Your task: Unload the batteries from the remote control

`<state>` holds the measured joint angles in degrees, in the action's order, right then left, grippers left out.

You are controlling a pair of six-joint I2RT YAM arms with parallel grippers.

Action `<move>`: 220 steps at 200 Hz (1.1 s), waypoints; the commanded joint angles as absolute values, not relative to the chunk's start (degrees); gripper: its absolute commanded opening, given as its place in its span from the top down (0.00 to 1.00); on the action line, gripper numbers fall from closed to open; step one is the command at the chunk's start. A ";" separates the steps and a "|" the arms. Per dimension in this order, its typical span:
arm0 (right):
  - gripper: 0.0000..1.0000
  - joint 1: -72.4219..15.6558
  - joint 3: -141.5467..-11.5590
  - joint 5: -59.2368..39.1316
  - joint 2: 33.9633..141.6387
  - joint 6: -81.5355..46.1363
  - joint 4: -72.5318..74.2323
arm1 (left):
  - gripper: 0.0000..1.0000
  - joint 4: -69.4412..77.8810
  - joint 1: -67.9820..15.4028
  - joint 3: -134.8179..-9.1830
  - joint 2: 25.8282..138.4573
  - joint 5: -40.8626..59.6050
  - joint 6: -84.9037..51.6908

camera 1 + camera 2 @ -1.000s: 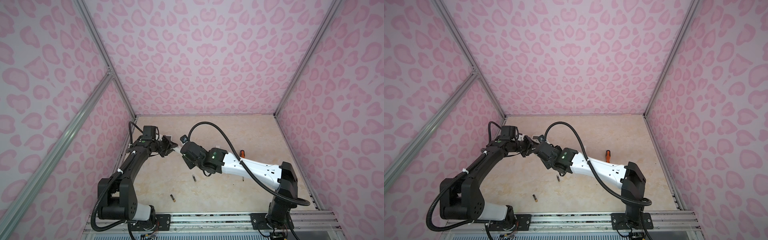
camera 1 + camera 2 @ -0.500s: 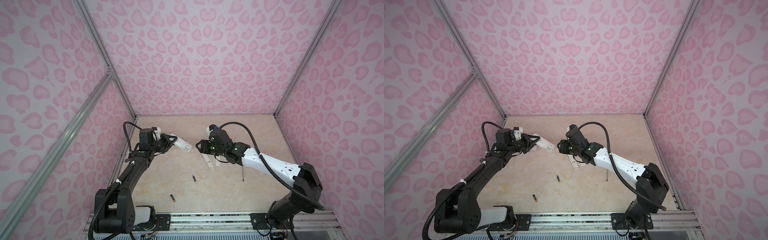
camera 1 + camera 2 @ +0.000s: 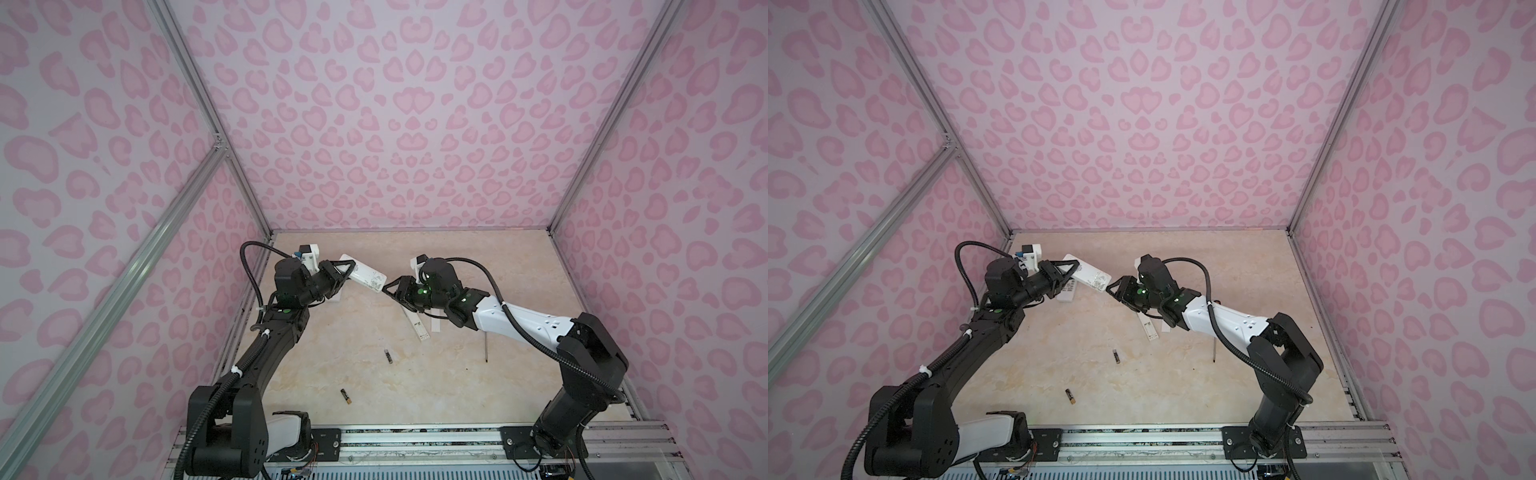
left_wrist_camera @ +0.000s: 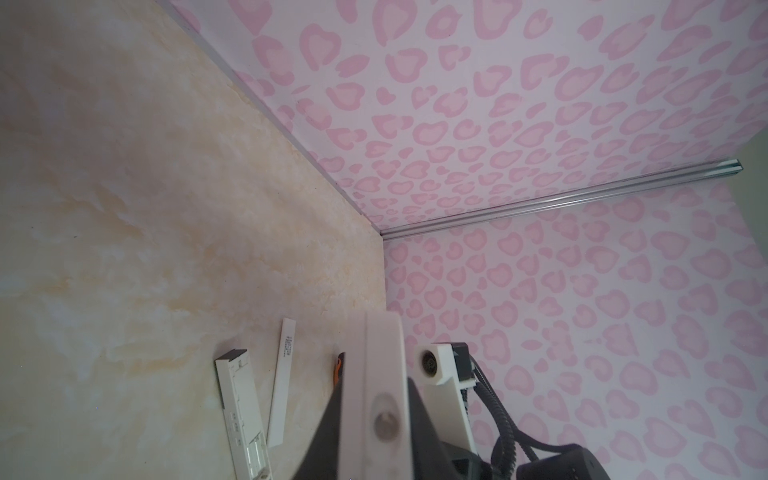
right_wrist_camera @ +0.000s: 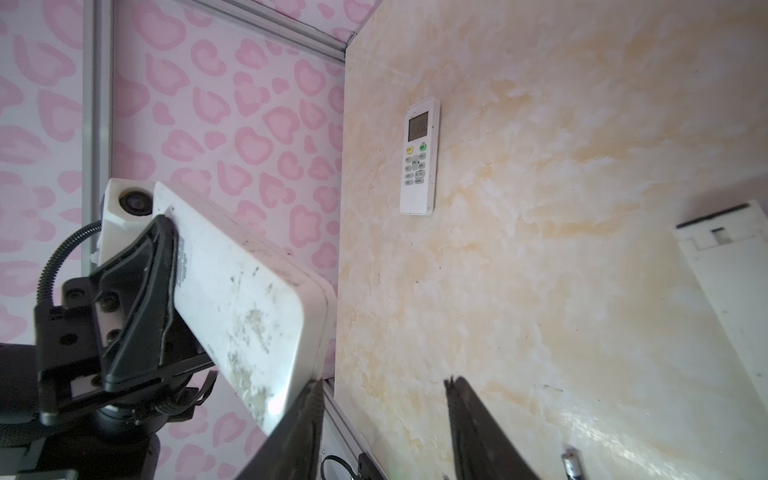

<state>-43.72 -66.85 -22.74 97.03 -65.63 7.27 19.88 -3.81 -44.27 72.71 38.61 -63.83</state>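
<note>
My left gripper (image 3: 347,270) is shut on one end of a white remote control (image 3: 365,277), held tilted above the table; in the left wrist view the remote control (image 4: 376,353) sits between the dark fingers. The remote's scuffed back (image 5: 241,299) faces the right wrist camera, and no compartment shows. My right gripper (image 3: 392,293) stands open at the remote's free end, one fingertip (image 5: 313,386) close beside its corner, nothing between the fingers. Two batteries lie loose on the table, one (image 3: 388,356) mid-table and one (image 3: 345,396) nearer the front.
A second remote (image 5: 419,156) with a display lies on the table near the left wall, under my left gripper. An opened white remote (image 3: 417,326) and a flat cover plate (image 3: 435,324) lie under my right arm. A screwdriver shaft (image 3: 484,347) pokes out beside that arm.
My right arm has turned its gripper and now hangs at the remote's free end. The left arm has lifted the remote slightly.
</note>
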 commanded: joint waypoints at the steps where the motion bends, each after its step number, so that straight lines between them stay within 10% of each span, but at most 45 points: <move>1: 0.50 -43.95 -66.47 -24.37 96.57 -67.30 14.05 | 0.97 22.06 -4.19 -43.42 71.59 40.43 -63.91; 129: 0.50 -43.90 -66.64 -26.33 97.37 -69.89 18.25 | 0.97 23.33 -6.35 -40.38 69.22 39.47 -64.01; 220: 0.70 -44.20 -63.27 -25.77 95.99 -70.35 19.38 | 0.97 23.20 -6.56 -40.39 68.64 39.03 -63.90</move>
